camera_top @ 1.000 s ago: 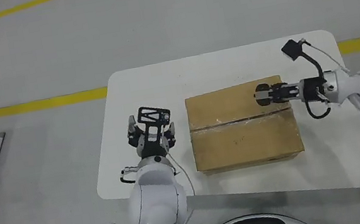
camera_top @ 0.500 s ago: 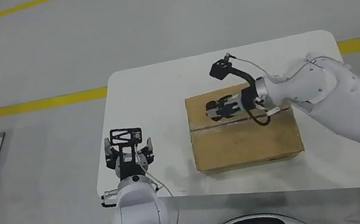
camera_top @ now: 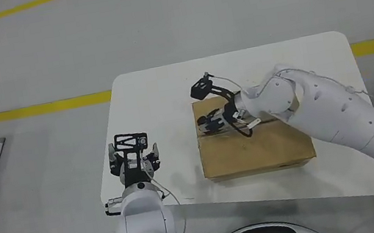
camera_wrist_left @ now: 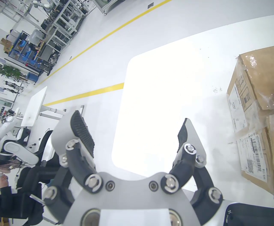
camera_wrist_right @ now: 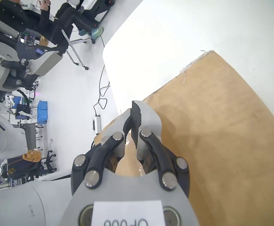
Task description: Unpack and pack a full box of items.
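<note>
Nearest you, your left pincer hangs over the near left part of the white worktop. Its fingers are spread wide with nothing between them. In the left wrist view the same left pincer shows both ribbed pads parted, with bare worktop beneath the gap.

Beside it, to its right and clearly apart from it, the cardboard box sits flat on the worktop, about mid-width and toward the near edge. Its top flaps are down and meet along a taped seam running left to right. From the left wrist you see the box end-on, with printed labels on the side facing that arm.

Farther back on the box, your right pincer is over the far flap at the box's left end, just beyond the seam, and the arm reaches in across the top from the right. In the right wrist view the right pincer has its pads pressed together, nothing visible between them. It is low over the box. You cannot tell whether the tips touch the cardboard.

Beyond the worktop, a yellow line crosses the grey floor.
</note>
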